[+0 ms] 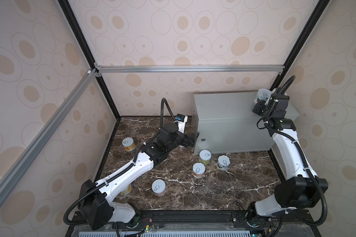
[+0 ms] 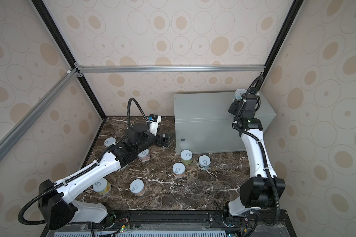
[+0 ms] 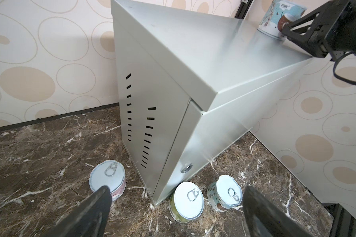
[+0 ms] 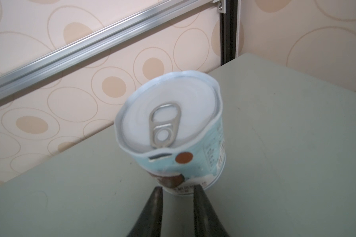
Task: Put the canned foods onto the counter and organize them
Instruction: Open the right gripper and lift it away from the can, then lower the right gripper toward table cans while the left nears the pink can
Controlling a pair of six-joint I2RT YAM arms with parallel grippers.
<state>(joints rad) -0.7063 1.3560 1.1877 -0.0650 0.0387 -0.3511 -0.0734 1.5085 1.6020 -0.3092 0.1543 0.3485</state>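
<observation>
One light-blue tin point(image 4: 173, 127) standing on worktop point(image 4: 275, 143), right hand point(image 4: 178, 189) just in front of it; left hand point(image 3: 176, 189) gaping; seven-plus tins point(image 1: 198, 170) waiting below worktop.

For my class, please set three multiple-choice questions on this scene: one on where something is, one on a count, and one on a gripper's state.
1. Where is the light-blue-labelled round tin with the silvery pull-tab lid?
A on the dark marble surface
B on the flat top of the light-grey metal cabinet
C inside that cabinet

2. How many tins are on that top?
A none
B one
C four

3. How is the left gripper?
A shut on a tin
B shut, empty
C wide open, empty

Key:
1 B, the right wrist view shows it on the grey top.
2 B, only that tin is up there.
3 C, its fingers are far apart and grip nothing.
</observation>
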